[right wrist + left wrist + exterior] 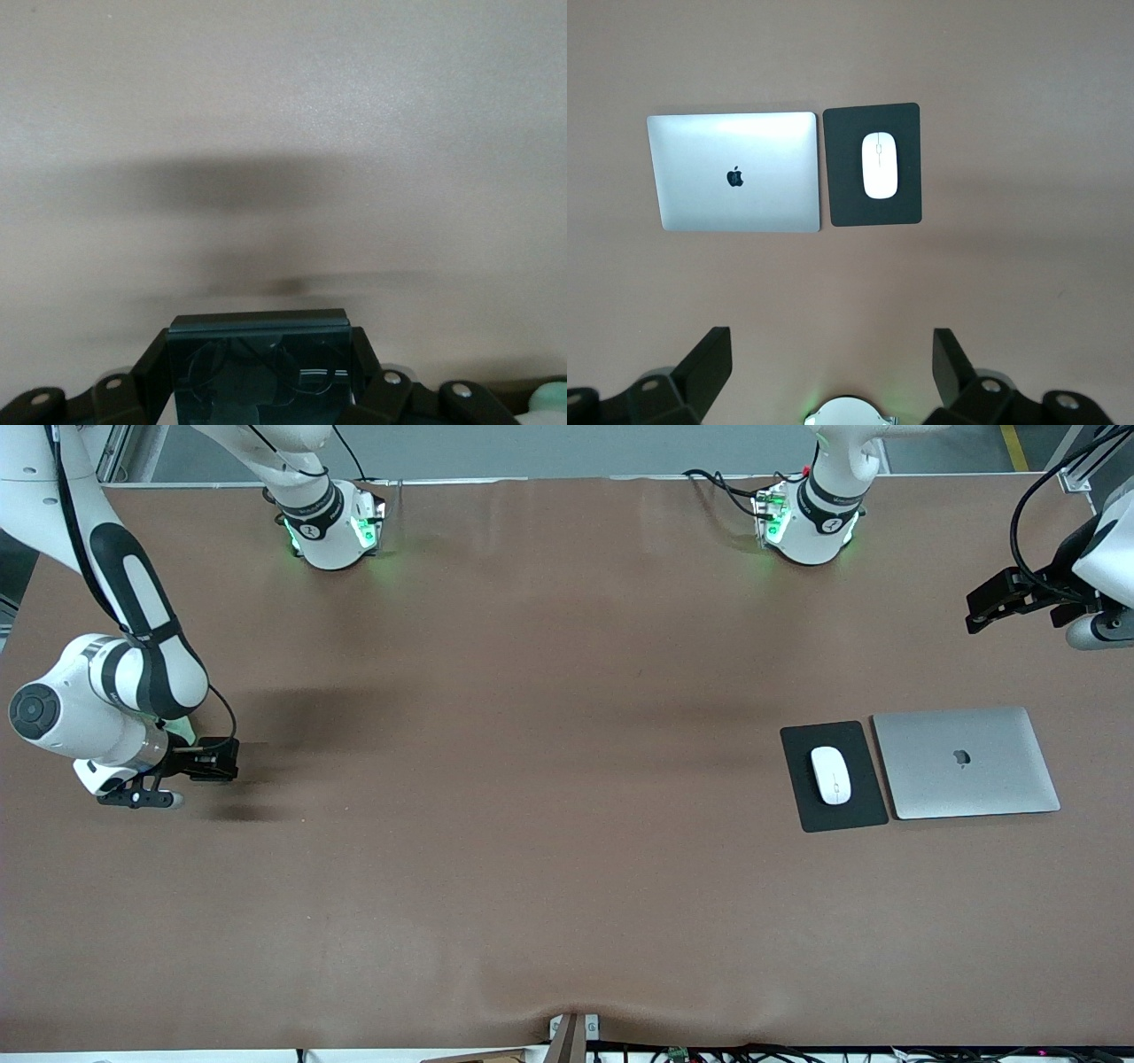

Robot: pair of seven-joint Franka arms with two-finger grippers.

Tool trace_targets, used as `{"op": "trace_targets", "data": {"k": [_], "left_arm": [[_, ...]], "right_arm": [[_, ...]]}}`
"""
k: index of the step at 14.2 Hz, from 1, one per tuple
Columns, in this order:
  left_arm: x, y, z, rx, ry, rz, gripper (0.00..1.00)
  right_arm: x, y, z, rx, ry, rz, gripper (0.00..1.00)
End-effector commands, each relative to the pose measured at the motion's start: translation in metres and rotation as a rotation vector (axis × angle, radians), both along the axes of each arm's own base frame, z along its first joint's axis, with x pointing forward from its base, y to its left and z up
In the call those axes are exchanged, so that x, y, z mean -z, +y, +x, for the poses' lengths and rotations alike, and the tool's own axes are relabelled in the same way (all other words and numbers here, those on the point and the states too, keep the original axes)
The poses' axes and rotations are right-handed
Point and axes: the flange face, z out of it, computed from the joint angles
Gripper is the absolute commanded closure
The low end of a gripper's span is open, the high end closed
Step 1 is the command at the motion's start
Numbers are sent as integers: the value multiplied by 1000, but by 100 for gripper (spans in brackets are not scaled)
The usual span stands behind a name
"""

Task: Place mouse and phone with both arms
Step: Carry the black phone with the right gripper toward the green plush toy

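The small glossy white oval mouse (831,774) lies on a flat black rectangular mouse pad (802,797), just beside a closed silver laptop (966,762), toward the left arm's end of the brown table (532,824). The left gripper (833,367) hangs spread and empty above the table. The right gripper (208,762), over the table's other end, pinches the small black rectangular phone (259,363).

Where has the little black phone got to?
The right pincer holds the phone between its fingers, low over the bare table at the right arm's end.
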Motion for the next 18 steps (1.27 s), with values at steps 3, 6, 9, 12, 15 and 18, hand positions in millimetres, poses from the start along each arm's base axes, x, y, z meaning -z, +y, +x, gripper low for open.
{"op": "trace_targets", "data": {"k": [3, 6, 9, 12, 15, 18], "left_arm": [[-5, 0, -12, 0, 16, -17, 0], [-5, -2, -12, 5, 20, -17, 0], [-6, -3, -12, 2, 18, -18, 0], [-5, -3, -12, -1, 19, -17, 0], [-5, -3, -12, -2, 19, -19, 0], [-6, -3, -12, -2, 18, -19, 0]], "right_arm": [[12, -13, -1, -44, -21, -23, 99], [22, -23, -5, -51, -15, -19, 97], [24, -24, -6, -49, -11, -17, 92], [27, -24, -7, -48, -6, -16, 82], [31, -29, -12, -37, 5, -12, 77], [35, -29, -13, -39, 10, -10, 43]]}}
